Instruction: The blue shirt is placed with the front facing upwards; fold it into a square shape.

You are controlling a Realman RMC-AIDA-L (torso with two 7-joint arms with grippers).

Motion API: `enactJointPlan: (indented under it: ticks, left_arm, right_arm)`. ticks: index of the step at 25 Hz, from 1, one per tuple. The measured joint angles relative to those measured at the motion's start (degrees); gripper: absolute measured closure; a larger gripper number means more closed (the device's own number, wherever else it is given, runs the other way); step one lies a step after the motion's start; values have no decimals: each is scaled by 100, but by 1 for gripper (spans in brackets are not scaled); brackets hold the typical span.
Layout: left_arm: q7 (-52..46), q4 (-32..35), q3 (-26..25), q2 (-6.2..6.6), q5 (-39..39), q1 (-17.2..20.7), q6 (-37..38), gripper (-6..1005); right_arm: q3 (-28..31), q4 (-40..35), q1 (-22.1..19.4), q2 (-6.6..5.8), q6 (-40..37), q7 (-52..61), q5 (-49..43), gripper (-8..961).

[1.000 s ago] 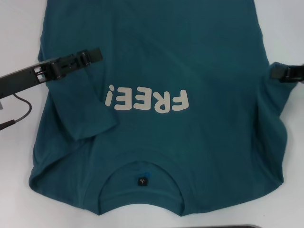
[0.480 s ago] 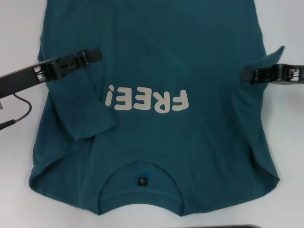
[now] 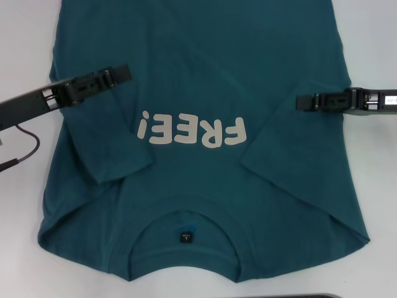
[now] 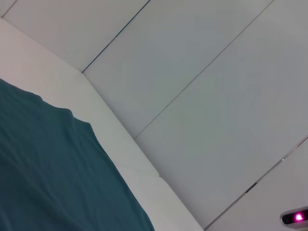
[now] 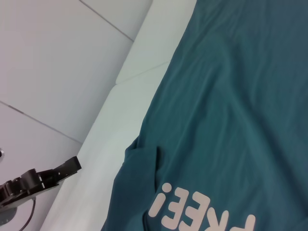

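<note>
The blue shirt [image 3: 205,56] lies flat and front up on the white table, its white "FREE!" lettering [image 3: 193,131] upside down to me and the neck label [image 3: 185,236] near me. Its left sleeve [image 3: 108,155] is folded in over the body. The right sleeve [image 3: 291,149] also lies folded inward, and my right gripper [image 3: 301,101] is over its hem, opening to let go of the cloth. My left gripper [image 3: 124,72] hovers over the shirt's left side. The right wrist view shows the shirt [image 5: 231,96] and, farther off, the left gripper [image 5: 72,166]. The left wrist view shows shirt cloth [image 4: 48,168].
White table [image 3: 25,37] shows on both sides of the shirt. A thin cable [image 3: 28,149] hangs under the left arm. A dark object [image 3: 316,296] sits at the near edge. The left wrist view shows the table's edge [image 4: 125,149] and pale panels beyond.
My right gripper has carried the right sleeve inward from the shirt's right edge and laid it over the body. The left arm has barely moved.
</note>
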Motion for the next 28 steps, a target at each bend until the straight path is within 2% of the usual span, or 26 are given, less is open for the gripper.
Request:
enactJointPlan:
  ticks: [2, 7, 16, 21, 28]
  left_arm:
    - [0, 0, 0, 0, 7, 4, 0, 201]
    - [16, 0, 0, -7, 2, 13, 0, 201]
    - [26, -21, -24, -10, -4, 37, 49, 202]
    - [43, -35, -1, 87, 31, 225, 90, 202]
    - [41, -114, 63, 342, 105, 542, 354, 202]
  right_arm:
    - [4, 0, -29, -21, 2, 3, 0, 722]
    - [83, 0, -157, -88, -44, -93, 47, 484]
    - [141, 1, -514, -108, -171, -809, 798, 113]
    - [171, 163, -627, -113, -162, -1185, 1252, 118]
    - [182, 341, -517, -127, -136, -1232, 1290, 122]
